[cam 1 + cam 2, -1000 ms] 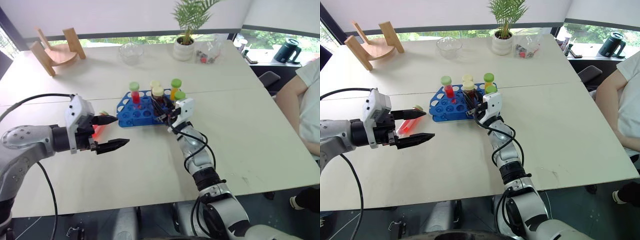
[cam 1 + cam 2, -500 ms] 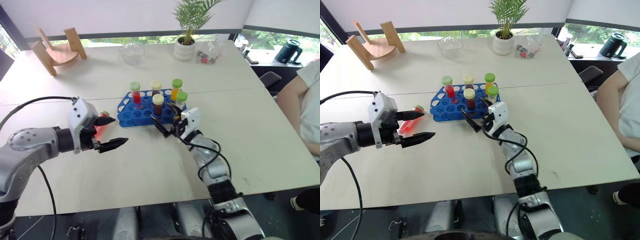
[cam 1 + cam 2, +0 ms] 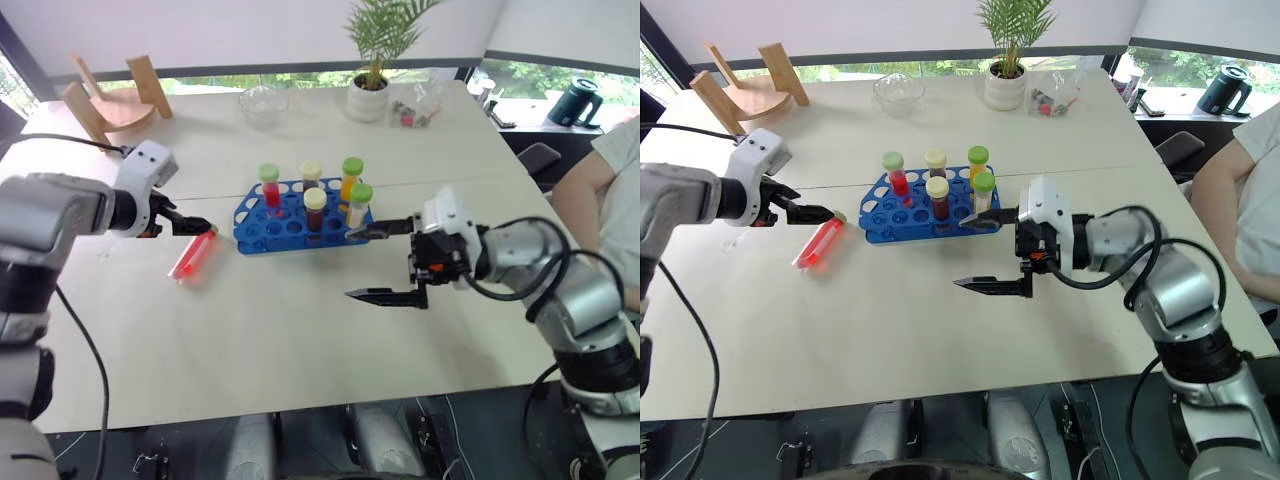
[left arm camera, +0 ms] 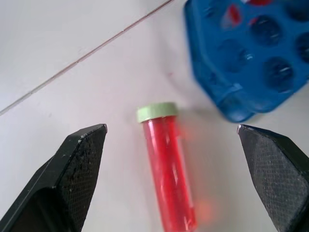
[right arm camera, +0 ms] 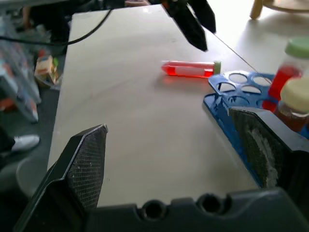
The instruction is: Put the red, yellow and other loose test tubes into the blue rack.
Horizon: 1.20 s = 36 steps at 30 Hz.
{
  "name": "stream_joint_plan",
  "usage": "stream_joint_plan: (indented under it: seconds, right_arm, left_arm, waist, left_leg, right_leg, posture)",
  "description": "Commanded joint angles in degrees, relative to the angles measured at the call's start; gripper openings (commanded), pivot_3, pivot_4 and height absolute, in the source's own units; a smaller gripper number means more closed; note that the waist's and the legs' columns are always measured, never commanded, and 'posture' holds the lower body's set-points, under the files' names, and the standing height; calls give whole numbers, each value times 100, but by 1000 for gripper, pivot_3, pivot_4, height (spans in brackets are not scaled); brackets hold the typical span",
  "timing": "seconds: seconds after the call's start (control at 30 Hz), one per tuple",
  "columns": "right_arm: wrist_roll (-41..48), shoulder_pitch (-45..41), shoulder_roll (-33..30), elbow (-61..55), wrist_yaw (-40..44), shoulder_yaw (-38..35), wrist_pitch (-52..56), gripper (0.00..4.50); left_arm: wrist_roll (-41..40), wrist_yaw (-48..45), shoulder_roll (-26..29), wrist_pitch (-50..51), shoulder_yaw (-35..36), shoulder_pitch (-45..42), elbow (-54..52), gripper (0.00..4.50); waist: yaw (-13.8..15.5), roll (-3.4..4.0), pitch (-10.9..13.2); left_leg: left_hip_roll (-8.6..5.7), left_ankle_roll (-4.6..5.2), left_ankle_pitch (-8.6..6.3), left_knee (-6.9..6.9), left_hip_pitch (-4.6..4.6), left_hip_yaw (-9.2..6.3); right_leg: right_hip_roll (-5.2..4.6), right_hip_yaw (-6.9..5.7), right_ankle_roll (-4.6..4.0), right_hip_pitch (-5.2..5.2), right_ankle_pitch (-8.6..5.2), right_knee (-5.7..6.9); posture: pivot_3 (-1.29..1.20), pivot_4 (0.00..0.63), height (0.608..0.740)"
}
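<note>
1. The red test tube (image 3: 195, 256) is lying on the white table (image 3: 300, 330), just left of the blue rack (image 3: 290, 222) (cap toward the rack).
2. The left gripper (image 4: 171, 140) is hovering over it, fingers spread wide, holding nothing.
3. The right gripper (image 3: 375, 262) is also gaping empty, near the rack's right end.

Worktop (image 3: 300, 340) pale cream w/ thin dark seam line. Rack (image 3: 262, 226) bright blue. Loose tube (image 3: 194, 257) on left: red liquid, pale green cap. In rack: red tube (image 3: 270, 187) w/ green cap, dark brown-red tube (image 3: 315, 210) w/ cream cap, orange tube (image 3: 350, 179) w/ green cap, yellowish tube (image 3: 359, 205) w/ green cap, another cream cap (image 3: 311, 171) behind. My left tool (image 4: 174, 179) & right tool (image 3: 378, 262): black fingers w/ fine cross-hatch pads, white housings. Far left stand (image 3: 105, 100) light wood. Far plant (image 3: 380, 30) green, white pot (image 3: 367, 98).
</note>
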Motion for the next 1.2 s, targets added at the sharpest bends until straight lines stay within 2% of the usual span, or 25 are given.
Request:
stream_joint_plan:
  seconds: [0.03,0.23,0.5,0.6,0.77,0.8,0.87,1.03,1.1,1.2]
  right_arm:
    - [5,-342,-35,194,479,37,-302,4436]
    - [168,-598,-22,210,701,-71,-236,4436]
    - [106,-640,-80,181,678,-145,-237,4436]
    - [121,-605,-68,135,579,-177,-205,4500]
    - [129,-517,-103,90,448,-247,-177,4500]
    - [115,-486,-130,82,435,-265,-193,4500]
    - [117,-409,-179,51,388,-319,-172,4500]
    - [159,-32,-284,-176,99,-567,-39,4500]
    - [165,126,-277,-292,-49,-647,-4,4500]
    - [180,265,-258,-410,-229,-707,50,4500]
  left_arm:
    - [515,-289,-232,5,-507,-601,898,4500]
    - [949,-705,-791,-109,-930,-1026,1930,4500]
    - [1335,-951,-1066,-175,-1023,-1003,2231,4500]
    - [1434,-883,-1151,-249,-913,-927,2330,3575]
    - [1508,-824,-1154,-268,-694,-748,2316,1016]
    - [1461,-777,-1145,-247,-543,-720,2263,809]
    - [1289,-658,-1167,-203,-87,-698,2134,801]
    - [241,-701,-1381,-950,1782,-340,962,801]
    - [-229,-716,-1570,-1217,2479,-40,335,801]
    - [-815,-540,-2158,-1762,3238,501,-522,801]
  waist:
    - [7,0,0]
    - [15,0,2]
    - [45,0,2]
    - [66,0,2]
    - [124,0,2]
    - [125,0,2]
    - [124,0,2]
    - [159,-2,3]
    - [161,-2,3]
    - [154,3,0]
  left_leg:
    - [0,1,0,-2,-3,0]
    - [0,20,-11,-1,-18,1]
    - [0,19,-11,9,-19,1]
    - [0,19,-11,10,-19,1]
    - [0,19,-11,11,-19,2]
    - [0,19,-11,11,-19,2]
    - [0,19,-11,11,-19,2]
    - [2,19,-11,18,-25,-2]
    - [3,18,-11,24,-31,-3]
    - [1,17,-10,28,-28,0]
  right_leg:
    - [0,0,0,-2,0,-2]
    - [-3,0,2,-18,-3,-3]
    - [-5,0,3,-18,-3,3]
    - [-5,0,4,-17,-2,3]
    - [-6,0,4,-17,-2,4]
    - [-6,0,4,-17,-2,4]
    - [-7,1,3,-17,-2,4]
    - [-10,-4,4,-17,-2,6]
    - [-14,-7,4,-17,-1,5]
    - [-20,-5,5,-16,0,8]
  posture:
    - [0,150,740]
    - [0,150,740]
    - [0,150,740]
    - [0,150,740]
    - [0,150,740]
    - [0,150,740]
    - [0,150,740]
    - [0,150,740]
    - [0,150,740]
    - [0,150,740]
